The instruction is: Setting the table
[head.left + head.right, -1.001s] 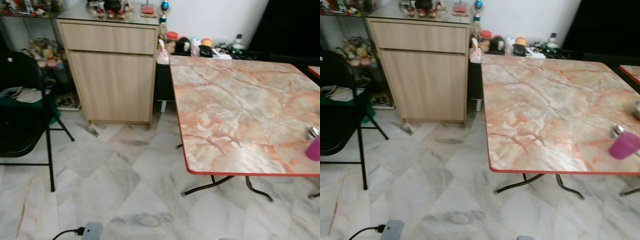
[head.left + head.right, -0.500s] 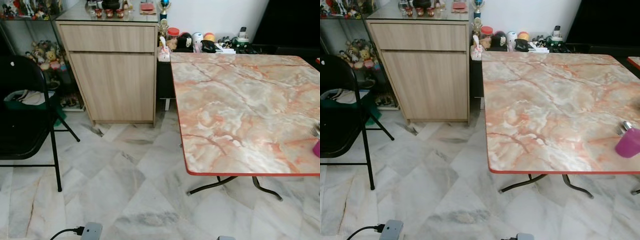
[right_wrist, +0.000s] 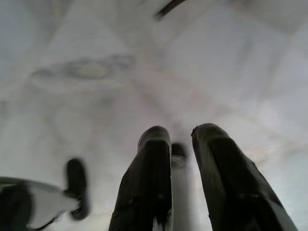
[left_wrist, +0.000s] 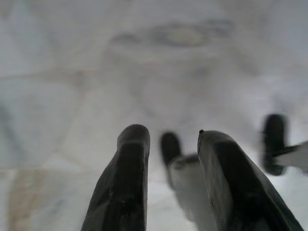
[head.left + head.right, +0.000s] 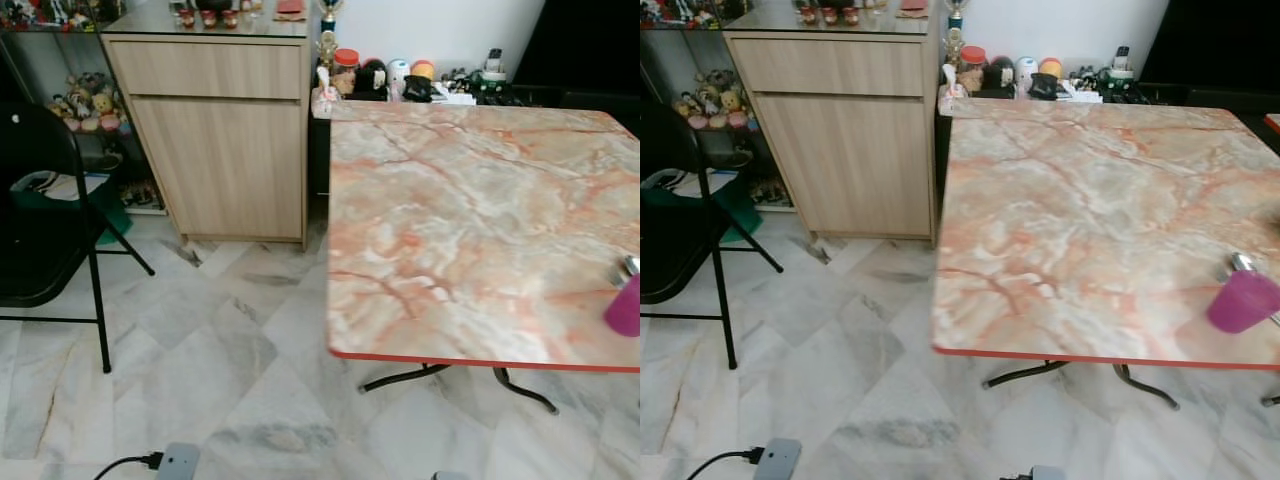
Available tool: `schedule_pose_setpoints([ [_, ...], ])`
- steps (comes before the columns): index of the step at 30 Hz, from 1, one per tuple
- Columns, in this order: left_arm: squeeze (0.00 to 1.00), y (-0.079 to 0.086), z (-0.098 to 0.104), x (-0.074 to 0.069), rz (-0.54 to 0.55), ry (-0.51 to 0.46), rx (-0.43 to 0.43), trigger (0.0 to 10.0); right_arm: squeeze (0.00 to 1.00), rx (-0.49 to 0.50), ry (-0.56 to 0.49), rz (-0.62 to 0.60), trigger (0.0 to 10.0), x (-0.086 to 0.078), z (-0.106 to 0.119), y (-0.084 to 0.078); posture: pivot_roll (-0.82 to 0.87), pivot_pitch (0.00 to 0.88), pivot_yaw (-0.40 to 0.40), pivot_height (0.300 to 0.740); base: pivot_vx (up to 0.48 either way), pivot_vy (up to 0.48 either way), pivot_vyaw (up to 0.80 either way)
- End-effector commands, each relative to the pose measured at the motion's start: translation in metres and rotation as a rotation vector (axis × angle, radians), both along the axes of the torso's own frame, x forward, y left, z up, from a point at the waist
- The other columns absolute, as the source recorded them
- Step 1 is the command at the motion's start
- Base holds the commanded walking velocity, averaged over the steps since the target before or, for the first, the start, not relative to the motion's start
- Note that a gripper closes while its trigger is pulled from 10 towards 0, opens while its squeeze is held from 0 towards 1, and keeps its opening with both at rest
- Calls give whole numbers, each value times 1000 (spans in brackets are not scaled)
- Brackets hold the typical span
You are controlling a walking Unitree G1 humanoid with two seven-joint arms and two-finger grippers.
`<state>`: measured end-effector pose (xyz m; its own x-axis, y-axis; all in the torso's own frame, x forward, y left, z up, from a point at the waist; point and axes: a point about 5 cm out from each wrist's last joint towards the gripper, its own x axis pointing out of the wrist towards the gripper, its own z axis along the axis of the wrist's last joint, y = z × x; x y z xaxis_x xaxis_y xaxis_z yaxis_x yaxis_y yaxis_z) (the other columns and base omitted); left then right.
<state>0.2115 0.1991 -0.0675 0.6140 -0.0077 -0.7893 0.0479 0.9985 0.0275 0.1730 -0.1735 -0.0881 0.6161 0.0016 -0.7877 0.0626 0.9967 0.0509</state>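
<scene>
We find most of the marbled bench (image 5: 1090, 210) bare and open to a reach, with a pink cup (image 5: 1241, 301) and a metal item just behind it near its right front edge. Jars and clutter (image 5: 400, 78) crowd its far edge. On our left a wooden cabinet (image 5: 215, 140) and black folding chair (image 5: 40, 230) border the open tiled floor (image 5: 200, 380).

marble-patterned table (image 5: 1080, 210) with red rim, pink cup (image 5: 1241, 301) near its right edge, on it

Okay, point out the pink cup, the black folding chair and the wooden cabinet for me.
pink cup (image 5: 1241, 302), right eye view, on its side wall.
black folding chair (image 5: 38, 262), left eye view, on its seat.
wooden cabinet (image 5: 228, 160), left eye view, on its door front.
</scene>
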Motion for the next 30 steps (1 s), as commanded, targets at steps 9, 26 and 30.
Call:
schedule_pose_setpoints([
  [9,0,2,-5,-9,3,34,3,10000,0,10,12,-10,10000,-4,-2,1,14,102,-24,740,0,-480,0],
  [26,0,2,-5,-9,1,32,1,10000,0,7,13,-7,10000,-4,-2,1,8,107,-22,740,0,-480,0],
  [30,0,2,-5,-8,0,32,3,10000,0,7,13,-9,10000,-4,-2,1,8,107,-21,740,0,-480,0],
])
